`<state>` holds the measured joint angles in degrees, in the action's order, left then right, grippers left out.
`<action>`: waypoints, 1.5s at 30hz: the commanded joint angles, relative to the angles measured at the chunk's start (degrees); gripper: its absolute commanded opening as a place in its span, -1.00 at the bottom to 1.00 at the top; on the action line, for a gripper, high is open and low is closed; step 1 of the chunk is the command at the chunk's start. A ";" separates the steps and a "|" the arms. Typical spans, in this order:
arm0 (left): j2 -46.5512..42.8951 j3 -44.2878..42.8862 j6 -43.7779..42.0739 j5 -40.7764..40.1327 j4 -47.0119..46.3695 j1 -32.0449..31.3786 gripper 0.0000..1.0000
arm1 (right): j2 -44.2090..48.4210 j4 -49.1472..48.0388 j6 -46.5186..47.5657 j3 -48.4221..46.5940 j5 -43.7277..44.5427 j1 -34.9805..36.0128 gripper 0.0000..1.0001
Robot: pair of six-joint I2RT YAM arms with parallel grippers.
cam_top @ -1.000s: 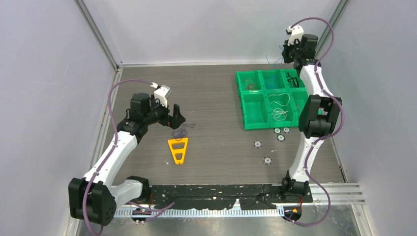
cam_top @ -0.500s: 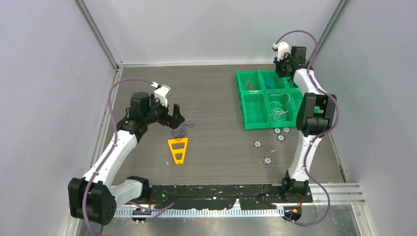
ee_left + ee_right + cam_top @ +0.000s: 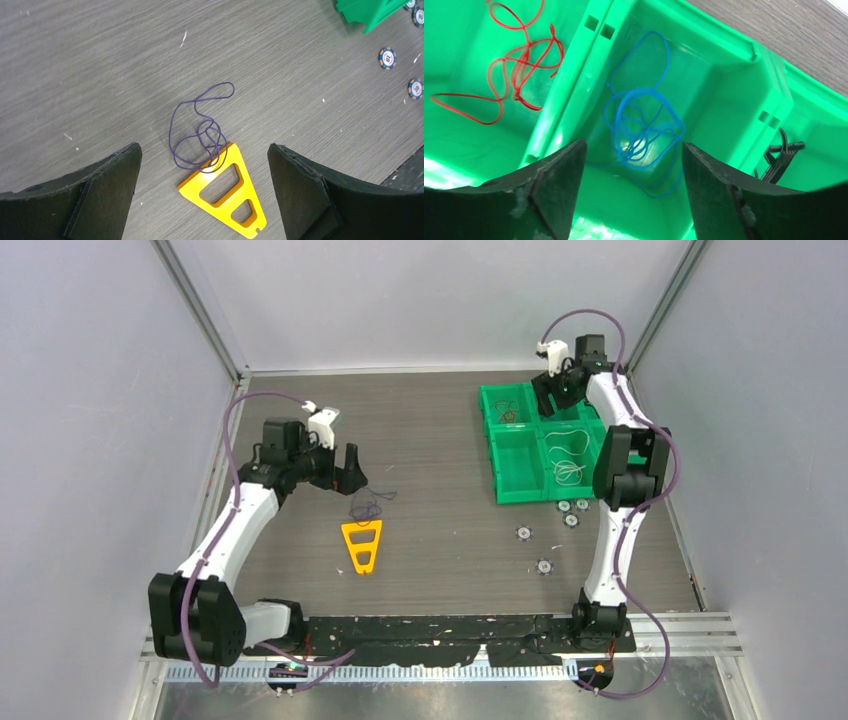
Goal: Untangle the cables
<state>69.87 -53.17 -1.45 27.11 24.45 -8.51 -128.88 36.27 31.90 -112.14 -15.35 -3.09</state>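
Purple thin wire (image 3: 367, 508) lies well left of the green plastic compartment tray (image 3: 519, 497), lapping the flat orange triangle frame (image 3: 362, 545), bare tabletop (image 3: 440, 465) all round. Left wrist: left gripper (image 3: 202, 148) gapes empty above it; a pinch could drag that frame along. Right wrist: right gripper (image 3: 634, 144), parted and empty, hovers over blue coiled wire (image 3: 640, 125) inside the tray, dividers (image 3: 569, 95) tight alongside.

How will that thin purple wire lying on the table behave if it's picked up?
Probably floppy: the thin purple wire lies in loose, irregular loops. Likely very light, being so thin. One loop overlaps the flat orange triangle frame, so it might snag there.
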 commanded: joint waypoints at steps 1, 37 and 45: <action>3.29 -2.23 3.37 3.84 4.38 3.47 0.92 | 10.83 2.58 -4.77 -3.99 -4.80 -0.60 0.61; 31.83 -9.51 5.05 11.01 6.65 0.23 -0.97 | 31.89 2.53 -24.29 30.43 -28.02 18.81 0.95; 6.68 -5.77 28.05 13.96 -19.29 -1.70 -1.00 | 37.72 -21.93 -40.47 38.30 -28.58 23.33 0.99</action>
<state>85.12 -55.29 14.94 38.50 19.33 -8.75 -95.79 30.11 1.10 -75.07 -43.18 16.53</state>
